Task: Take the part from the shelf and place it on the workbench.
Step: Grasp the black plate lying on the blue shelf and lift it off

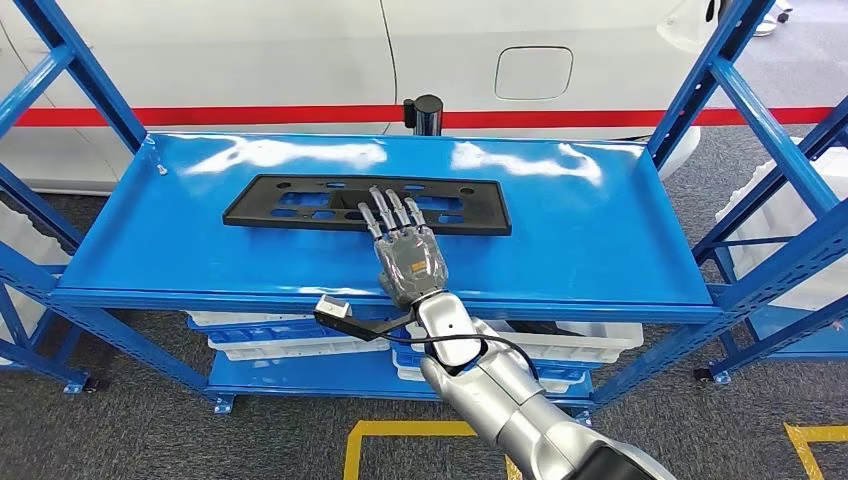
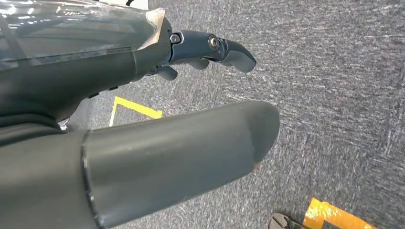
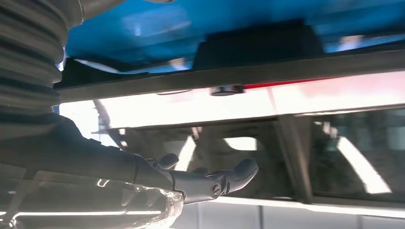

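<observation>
While the right robot hand (image 1: 408,258) lay palm-down over the near edge of the black part (image 1: 366,204), its fingers (image 1: 390,212) stretched flat and a little apart across the part's middle, nothing was yet gripped; the hand was open and only resting on or just above it. The part sat flat on the top deck of the blue shelf (image 1: 560,240), slightly toward ten o'clock of the deck's centre, its long side running from nine to three o'clock. It looked like a thin, rigid plastic plate, long and narrow with many cut-outs, so I judged it light but awkward: likely to tip or swing if lifted from one end, and smooth enough to slide on the glossy deck. The best hold seemed to be at mid-length on the near long edge, with the thumb curled under and the fingers on top, or hooked through a cut-out. The left robot hand (image 2: 210,50) hung over the grey floor (image 2: 334,95), holding nothing, fingers loosely curled; whether it was fully closed I could not tell.
</observation>
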